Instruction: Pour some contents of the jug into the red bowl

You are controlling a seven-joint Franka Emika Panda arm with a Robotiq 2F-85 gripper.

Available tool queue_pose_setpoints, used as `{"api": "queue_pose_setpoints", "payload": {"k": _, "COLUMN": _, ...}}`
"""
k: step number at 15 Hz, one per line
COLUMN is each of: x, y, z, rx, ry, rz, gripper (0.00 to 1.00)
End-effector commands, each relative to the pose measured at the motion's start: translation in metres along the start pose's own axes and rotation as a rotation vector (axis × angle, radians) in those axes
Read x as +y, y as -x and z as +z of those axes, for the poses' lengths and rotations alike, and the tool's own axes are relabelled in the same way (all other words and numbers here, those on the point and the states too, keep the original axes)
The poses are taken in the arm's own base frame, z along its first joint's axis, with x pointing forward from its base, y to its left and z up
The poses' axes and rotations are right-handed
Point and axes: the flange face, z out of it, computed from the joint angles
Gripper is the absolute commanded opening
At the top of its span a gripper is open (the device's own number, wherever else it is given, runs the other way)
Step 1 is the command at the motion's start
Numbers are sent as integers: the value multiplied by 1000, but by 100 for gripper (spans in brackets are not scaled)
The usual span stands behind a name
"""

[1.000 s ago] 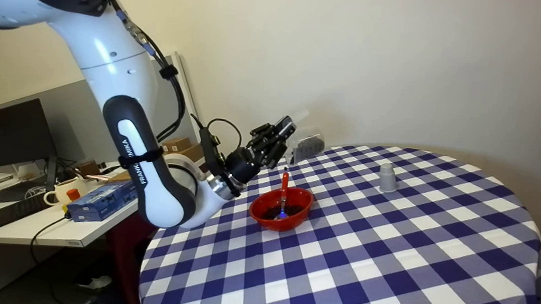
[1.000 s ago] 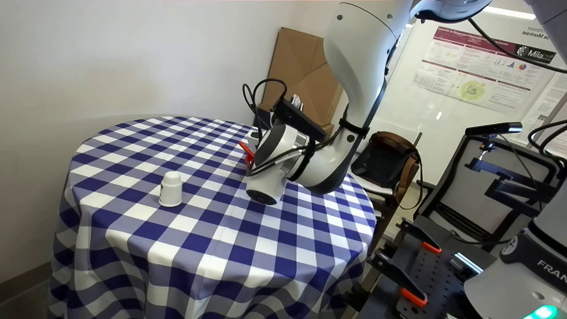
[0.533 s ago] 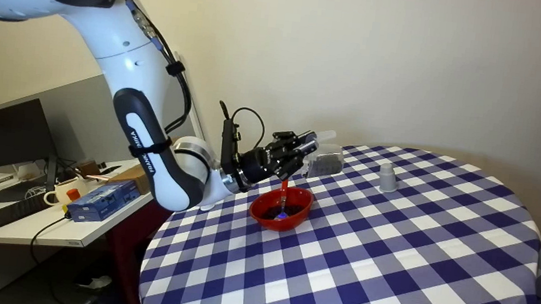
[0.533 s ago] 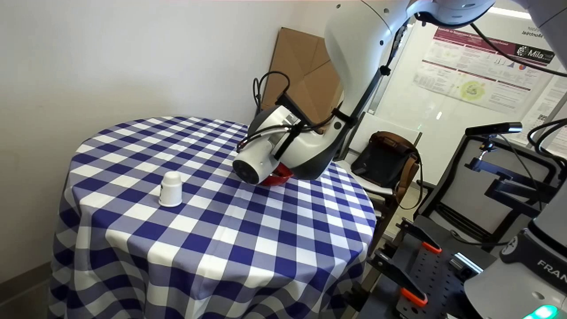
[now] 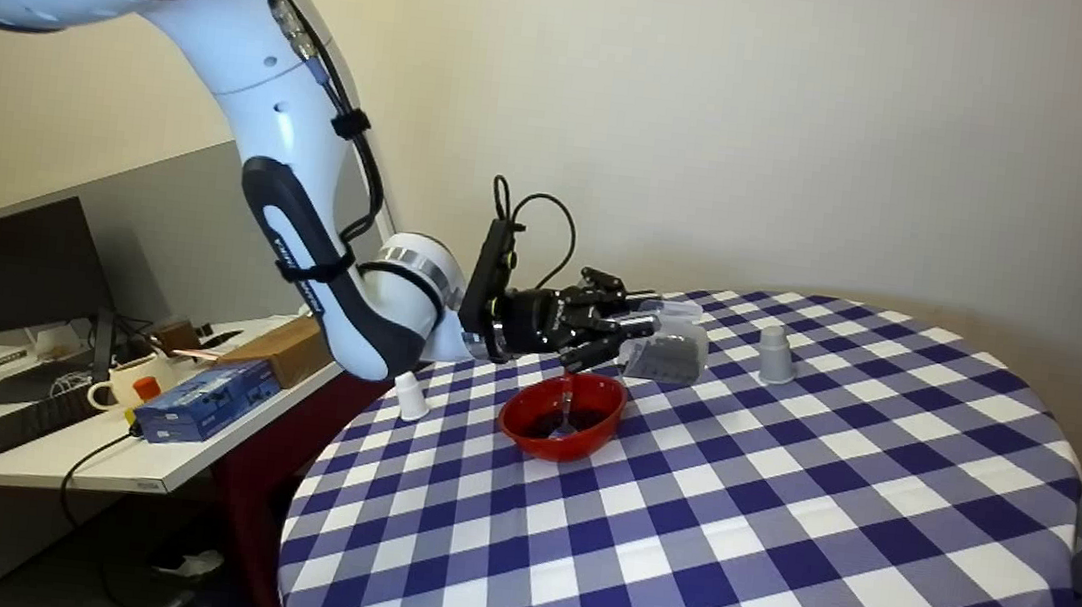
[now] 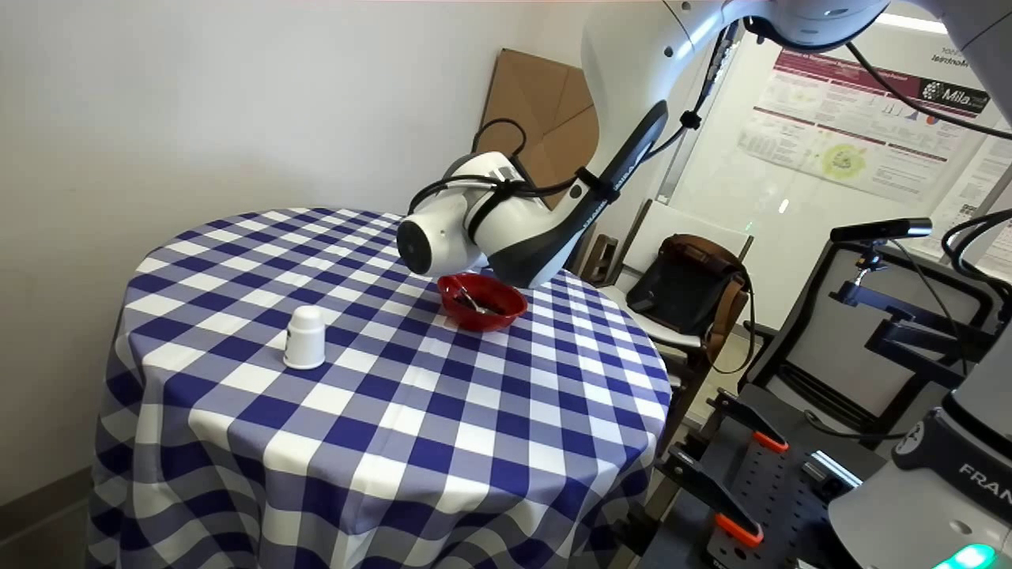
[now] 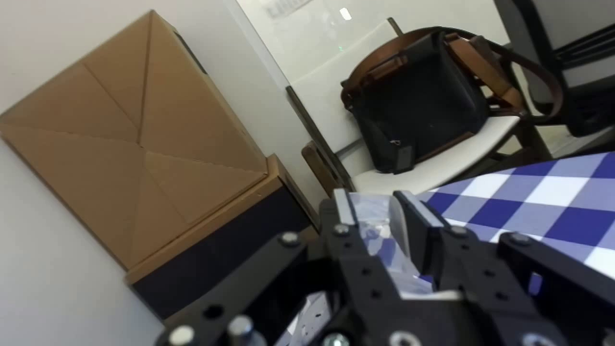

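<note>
A round table [image 5: 774, 569] is covered in blue-and-white checks and backed by a pale wall [image 5: 821, 122]; a desk [image 5: 121, 469] is seen near it. Two pale cups [image 5: 777, 356] [image 5: 410, 397] and one red bowl [image 5: 576, 450], holding one utensil [image 5: 565, 427], are set out. One clear jug [image 5: 681, 358] is held near the bowl by the pincer [image 7: 377, 209], jaws nearly closed.

In an exterior view, the jaws are clamped on the clear jug [image 5: 666, 357], holding it just to the right of the red bowl [image 5: 576, 450]; whether the jug tilts or touches the checked table [image 5: 736, 550] is hard to tell from here. A utensil [image 5: 564, 431] rests in dark contents [image 5: 546, 423] inside the bowl. A pale cup [image 5: 775, 358] stands upturned farther right, a white cup [image 5: 410, 397] near the left edge.
</note>
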Motion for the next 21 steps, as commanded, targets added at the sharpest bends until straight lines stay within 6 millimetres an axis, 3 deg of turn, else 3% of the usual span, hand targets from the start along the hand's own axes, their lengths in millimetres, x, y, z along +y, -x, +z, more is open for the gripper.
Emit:
{"api": "queue_pose_setpoints", "payload": {"k": 1, "x": 36, "y": 9, "z": 24, "rx": 64, "ry": -176, "rz": -46, "gripper": 12}}
{"api": "queue_pose_setpoints", "payload": {"k": 6, "x": 80, "y": 32, "z": 76, "rx": 167, "ry": -404, "rz": -92, "gripper": 12}}
{"api": "queue_pose_setpoints", "payload": {"k": 10, "x": 98, "y": 45, "z": 111, "rx": 311, "ry": -548, "rz": -156, "gripper": 13}}
{"api": "queue_pose_setpoints", "payload": {"k": 15, "x": 94, "y": 43, "z": 144, "rx": 485, "ry": -758, "rz": -218, "gripper": 12}}
{"api": "queue_pose_setpoints", "payload": {"k": 21, "x": 69, "y": 39, "z": 182, "rx": 637, "ry": -1072, "rz": -260, "gripper": 12}}
